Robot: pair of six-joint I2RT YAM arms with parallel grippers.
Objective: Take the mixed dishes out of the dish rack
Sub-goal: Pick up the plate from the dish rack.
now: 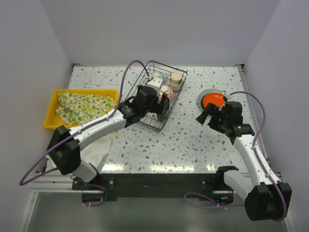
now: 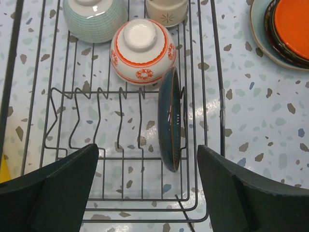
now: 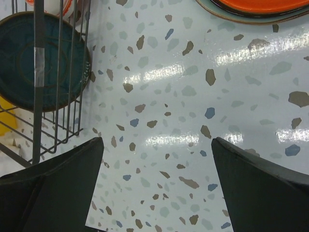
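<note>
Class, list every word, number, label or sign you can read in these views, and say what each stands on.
No readable text in any view.
Red-patterned bowl: ornaments only, no letters.
Cup: a star-like mark, not writing.
Dark plate: tiny pale marks on its rim, too small to read.

Dark teal plate upright in black wire rack, red-patterned bowl upturned

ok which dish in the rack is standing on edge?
The dark teal plate, upright between the tines of the dish rack, nearest the left gripper. The red-patterned bowl and celadon bowl behind it sit upside down.
</note>
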